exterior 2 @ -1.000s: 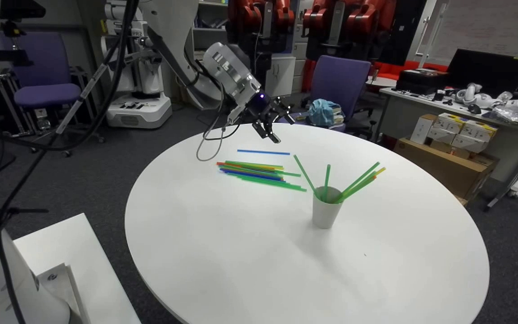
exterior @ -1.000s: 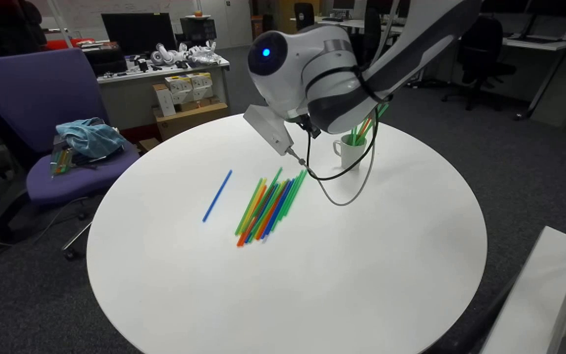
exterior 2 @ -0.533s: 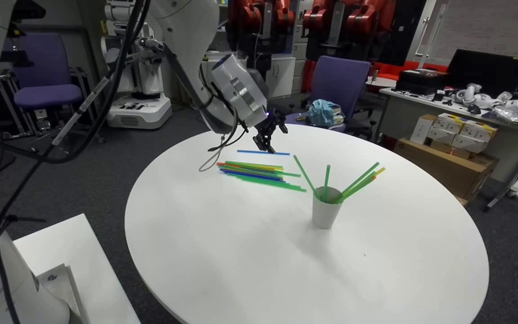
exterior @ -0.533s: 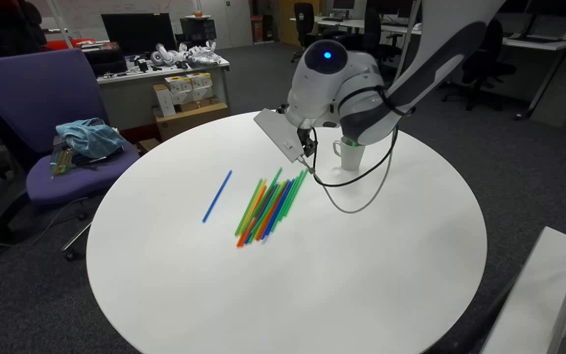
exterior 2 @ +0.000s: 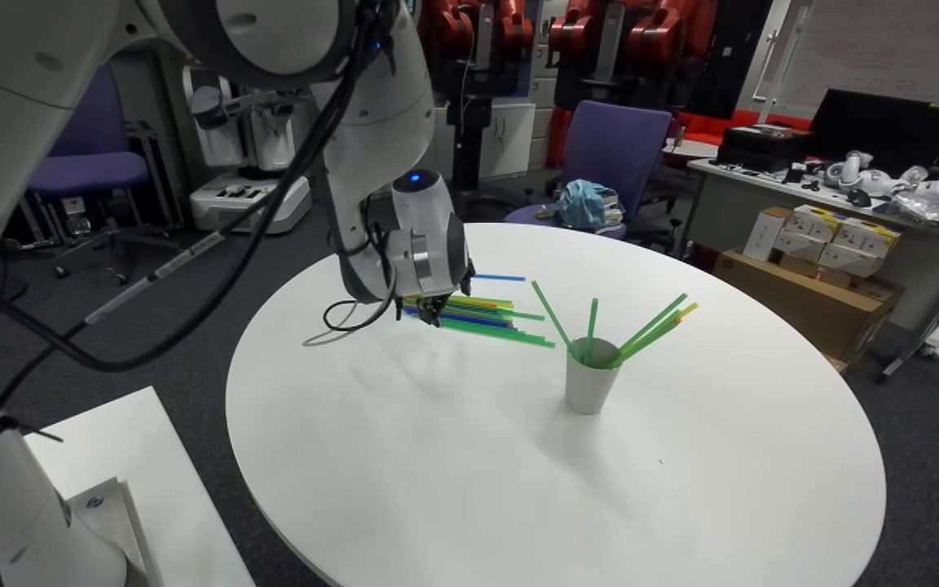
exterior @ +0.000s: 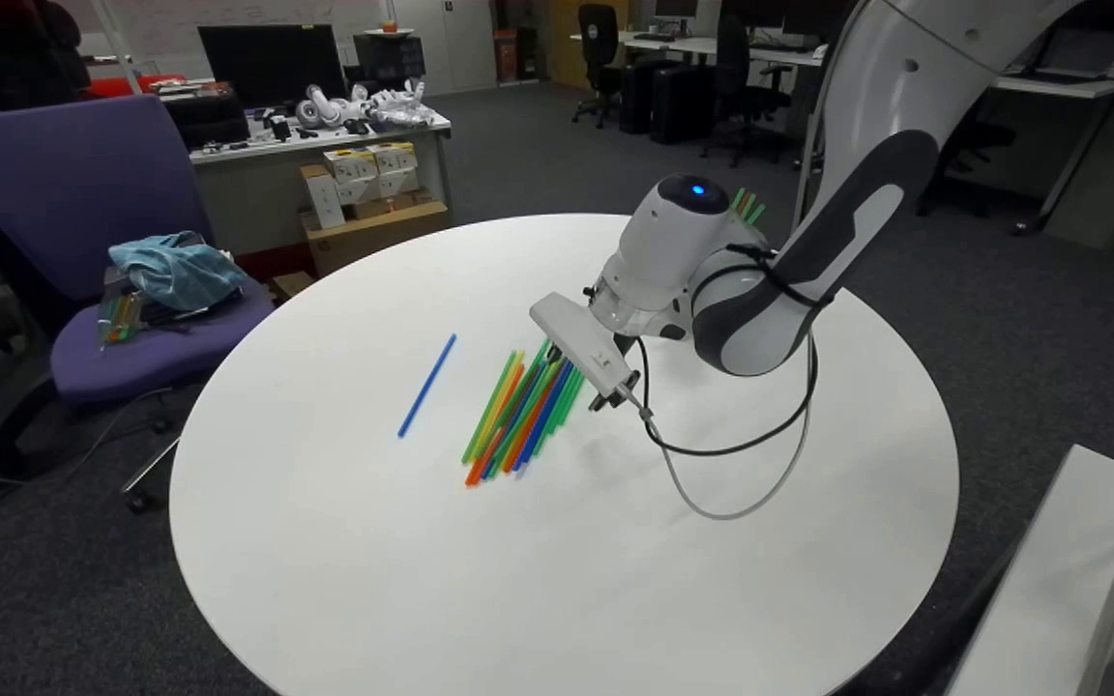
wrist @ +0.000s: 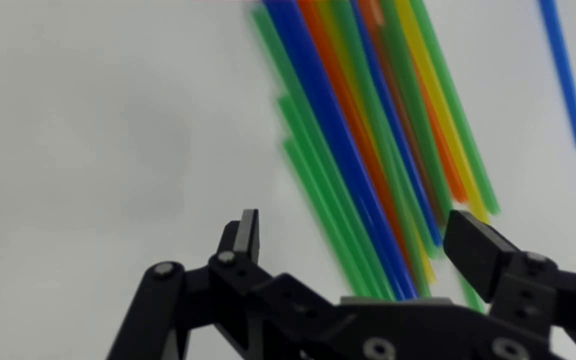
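Above the drinking straws (wrist: 375,150), likely light, slick and crushable, best pinched mid-length, the gripper (wrist: 354,220) has its jaws wide apart, empty.

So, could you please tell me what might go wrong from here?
The open gripper spans several closely packed straws in the wrist view, so closing might catch more than one or scatter them. The grey cable loops low beside the arm and could drag across the table. The cup holds leaning straws; a bump might tip it.
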Tool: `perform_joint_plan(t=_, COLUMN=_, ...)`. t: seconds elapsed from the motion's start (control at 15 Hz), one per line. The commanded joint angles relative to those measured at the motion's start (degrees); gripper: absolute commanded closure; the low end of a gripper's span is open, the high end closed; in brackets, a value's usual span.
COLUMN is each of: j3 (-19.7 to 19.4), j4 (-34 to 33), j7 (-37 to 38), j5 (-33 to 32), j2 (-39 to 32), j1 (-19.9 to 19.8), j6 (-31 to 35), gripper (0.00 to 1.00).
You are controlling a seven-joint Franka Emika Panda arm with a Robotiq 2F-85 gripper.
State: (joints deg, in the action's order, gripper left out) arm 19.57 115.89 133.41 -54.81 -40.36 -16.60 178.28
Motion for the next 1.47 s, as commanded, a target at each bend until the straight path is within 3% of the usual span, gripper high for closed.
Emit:
perform_joint_plan(t=0.0, j3=15.71, j4=4.13, j7=-14.55, j5=15.32, j2=1.32, j1=-9.64, j6=-15.21, gripper=0.0)
perform_joint_plan(t=0.13, j3=16.73, j4=3.5, j7=-18.01, j5=25.17, j2=5.16, j1=-8.56, j6=-25.31, gripper=0.0)
perform_joint_plan(t=0.27, j3=13.72, j4=0.32, j7=-21.09, j5=34.86, j2=9.01, j1=-4.48, j6=-34.54, gripper=0.0)
perform_joint_plan(t=0.4, j3=7.7, j4=-2.46, j7=-25.96, j5=44.16, j2=12.36, j1=0.68, j6=-43.11, gripper=0.0)
perform_joint_plan(t=0.47, j3=1.87, j4=-4.42, j7=-28.42, j5=47.69, j2=14.03, j1=5.46, j6=-47.61, gripper=0.0)
perform_joint_plan(t=0.67, j3=-8.39, j4=-12.99, j7=-35.1, j5=46.75, j2=12.78, j1=13.64, j6=-61.87, gripper=0.0)
perform_joint_plan(t=0.73, j3=-9.83, j4=-14.05, j7=-39.5, j5=46.92, j2=12.36, j1=14.83, j6=-63.27, gripper=0.0)
perform_joint_plan(t=0.8, j3=-11.89, j4=-10.42, j7=-35.34, j5=48.52, j2=13.6, j1=16.81, j6=-58.43, gripper=0.0)
perform_joint_plan(t=0.87, j3=-13.04, j4=-11.88, j7=-37.45, j5=48.24, j2=13.29, j1=17.7, j6=-60.31, gripper=0.0)
perform_joint_plan(t=1.27, j3=-13.83, j4=-13.13, j7=-39.75, j5=47.85, j2=12.25, j1=18.34, j6=-60.87, gripper=0.0)
perform_joint_plan(t=1.4, j3=-16.34, j4=-14.74, j7=-37.39, j5=47.3, j2=10.61, j1=19.68, j6=-60.3, gripper=0.0)
